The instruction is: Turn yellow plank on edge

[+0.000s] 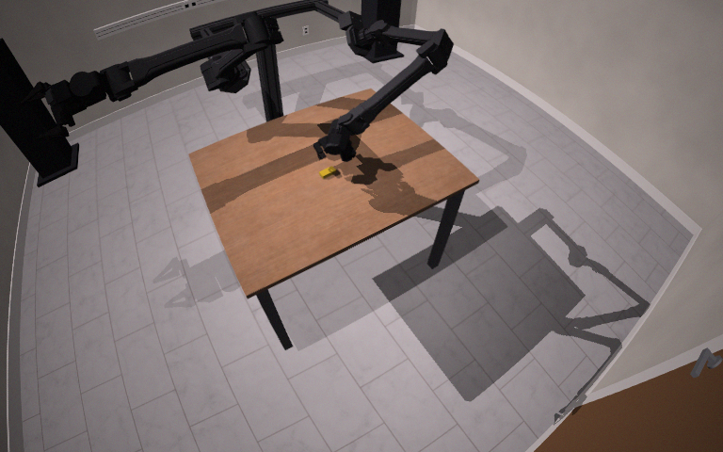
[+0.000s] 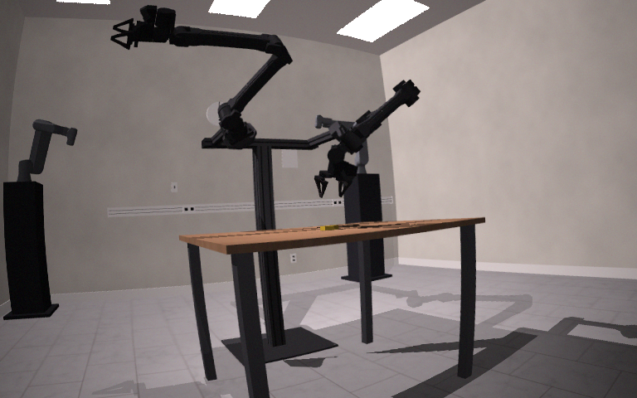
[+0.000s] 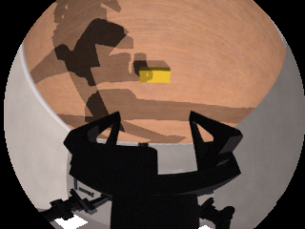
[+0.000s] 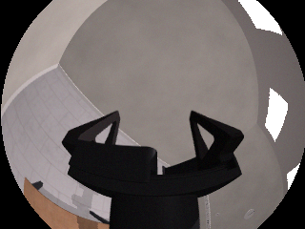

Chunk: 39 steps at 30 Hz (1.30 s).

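Note:
The yellow plank (image 1: 328,171) is a small flat block lying on its broad face near the middle of the wooden table (image 1: 325,197). It also shows in the exterior view (image 2: 328,228) and in the left wrist view (image 3: 155,75). My left gripper (image 2: 331,193) is open and empty. It hangs well above the table, a little behind the plank, and its spread fingers frame the plank from above. My right gripper (image 2: 116,34) is open and empty, raised high near the ceiling far from the table. Its fingers face a bare wall.
The arms' black support post (image 2: 266,244) stands behind the table. A black pedestal with another arm (image 2: 26,235) stands at the far left, and a second pedestal (image 2: 363,225) stands behind the table. Arm shadows fall across the table top.

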### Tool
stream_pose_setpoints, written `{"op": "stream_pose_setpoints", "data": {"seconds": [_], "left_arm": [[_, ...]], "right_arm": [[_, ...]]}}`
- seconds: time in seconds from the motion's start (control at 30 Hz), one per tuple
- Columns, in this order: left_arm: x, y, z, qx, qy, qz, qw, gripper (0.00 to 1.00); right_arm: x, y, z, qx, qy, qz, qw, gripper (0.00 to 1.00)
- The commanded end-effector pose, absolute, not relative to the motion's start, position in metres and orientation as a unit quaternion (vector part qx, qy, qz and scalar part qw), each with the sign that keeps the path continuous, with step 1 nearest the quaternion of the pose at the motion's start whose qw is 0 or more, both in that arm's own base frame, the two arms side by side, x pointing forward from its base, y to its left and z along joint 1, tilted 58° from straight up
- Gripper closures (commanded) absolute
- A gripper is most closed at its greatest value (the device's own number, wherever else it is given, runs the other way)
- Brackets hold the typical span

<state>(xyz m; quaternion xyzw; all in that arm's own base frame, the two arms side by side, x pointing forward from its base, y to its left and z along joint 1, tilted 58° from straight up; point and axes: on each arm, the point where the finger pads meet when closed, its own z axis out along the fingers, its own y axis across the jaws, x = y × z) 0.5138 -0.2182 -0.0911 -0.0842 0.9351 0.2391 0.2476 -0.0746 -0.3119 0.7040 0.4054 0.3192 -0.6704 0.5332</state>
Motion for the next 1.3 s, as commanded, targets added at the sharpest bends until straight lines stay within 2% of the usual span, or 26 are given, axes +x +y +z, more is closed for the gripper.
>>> {"op": "stream_pose_setpoints", "data": {"seconds": [0.0,0.13,0.4,0.73,0.97,1.27], "left_arm": [[0.544,-0.196,-0.112,-0.079,0.936,0.243,0.243,0.00],[0.563,-0.183,-0.127,-0.079,0.936,0.243,0.243,0.00],[0.560,-0.210,-0.108,-0.062,0.936,0.232,0.257,0.00],[0.576,-0.166,-0.151,-0.079,0.936,0.243,0.243,0.00],[0.576,-0.193,-0.135,-0.062,0.936,0.233,0.258,0.00],[0.572,-0.173,-0.150,-0.070,0.936,0.244,0.242,0.00]], "right_arm": [[-0.080,-0.307,0.699,0.412,0.319,-0.675,0.523,0.00],[-0.080,-0.307,0.699,0.412,0.319,-0.675,0.523,0.00],[-0.080,-0.307,0.699,0.412,0.319,-0.675,0.523,0.00],[-0.080,-0.307,0.699,0.412,0.319,-0.675,0.523,0.00],[-0.080,-0.307,0.699,0.412,0.319,-0.675,0.523,0.00],[-0.080,-0.307,0.699,0.412,0.319,-0.675,0.523,0.00]]}}
